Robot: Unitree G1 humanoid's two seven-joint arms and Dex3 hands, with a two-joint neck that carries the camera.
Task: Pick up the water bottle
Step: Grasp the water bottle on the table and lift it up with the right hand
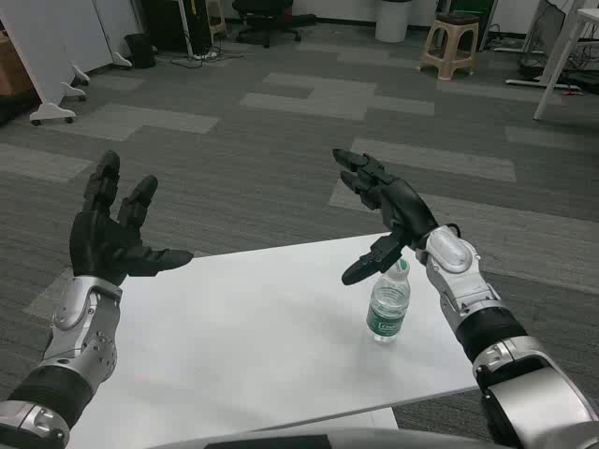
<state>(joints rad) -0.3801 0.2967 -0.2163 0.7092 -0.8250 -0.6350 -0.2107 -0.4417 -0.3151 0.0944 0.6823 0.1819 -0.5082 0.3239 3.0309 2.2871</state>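
Observation:
A clear water bottle (388,307) with a green label and white cap stands upright on the white table (253,327), near its right edge. My right hand (379,210) hovers just above and behind the bottle, fingers spread, thumb pointing down beside the cap, holding nothing. My left hand (114,232) is raised over the table's left edge, palm down, fingers apart and empty.
The table's far edge runs diagonally behind the bottle; grey carpet floor lies beyond. A beige stool (450,42), an office chair (267,17), a white bin (393,19) and a white partition on wheels (51,56) stand far back.

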